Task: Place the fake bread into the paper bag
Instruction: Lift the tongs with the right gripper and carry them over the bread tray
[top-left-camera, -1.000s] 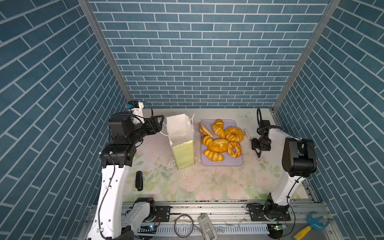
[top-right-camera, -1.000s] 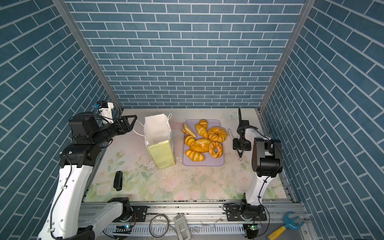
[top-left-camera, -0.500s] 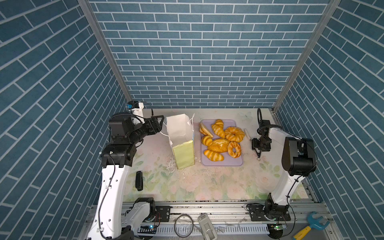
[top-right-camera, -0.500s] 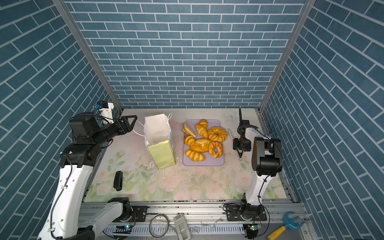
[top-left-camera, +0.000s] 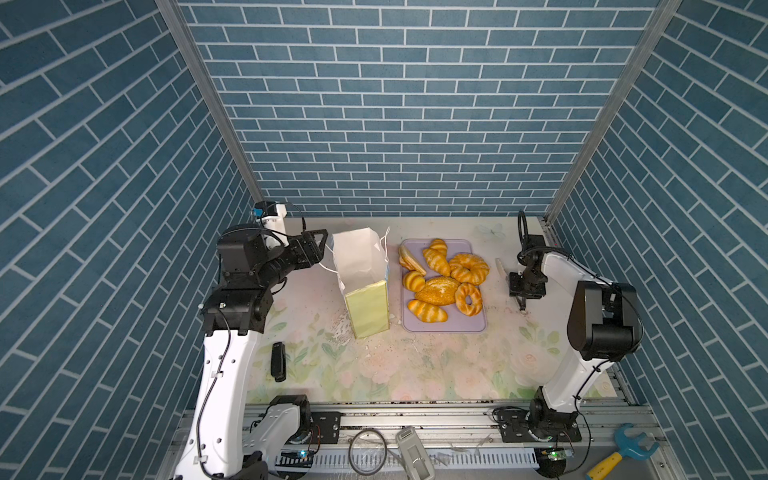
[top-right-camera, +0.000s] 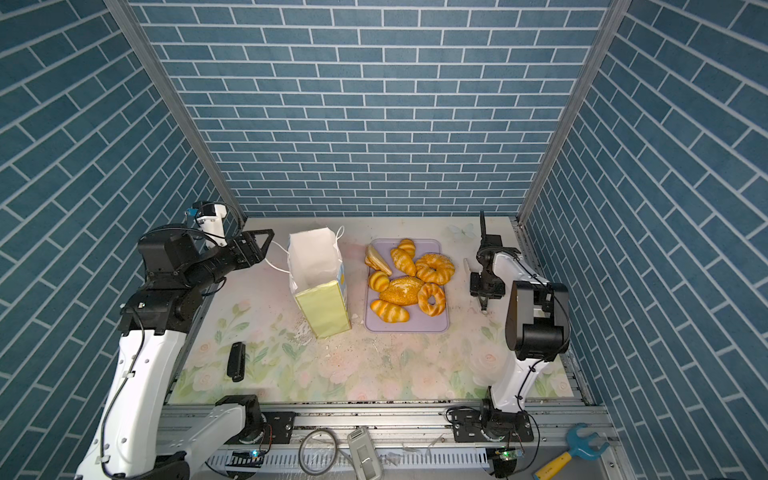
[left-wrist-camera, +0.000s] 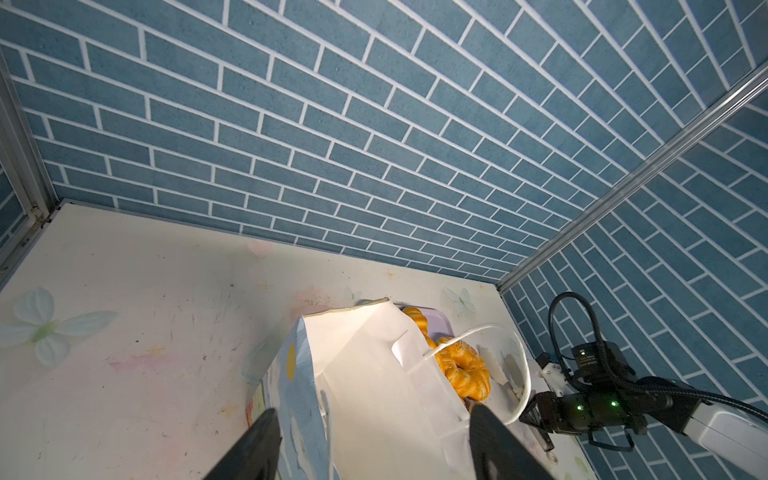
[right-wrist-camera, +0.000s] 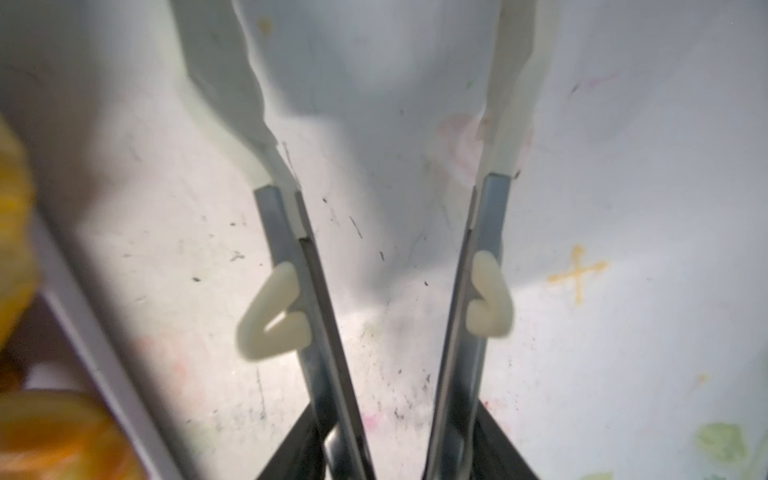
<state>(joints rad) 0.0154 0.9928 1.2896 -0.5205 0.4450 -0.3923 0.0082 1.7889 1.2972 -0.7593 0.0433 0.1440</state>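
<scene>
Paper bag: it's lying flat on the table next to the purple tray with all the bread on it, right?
Not quite. The paper bag is not lying flat: it stands upright with its mouth open at the top, as both top views show. The rest is right: it is on the table next to the purple tray, and the bread is all on that tray.

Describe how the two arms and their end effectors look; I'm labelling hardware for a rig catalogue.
Both the left arm and right arm have white link shells, black joint housings and black cables along them. The left end effector has broad black fingers. The right end effector has black fingers too, holding metal tongs with cream tips and cream clips; green lights glow on its wrist.
</scene>
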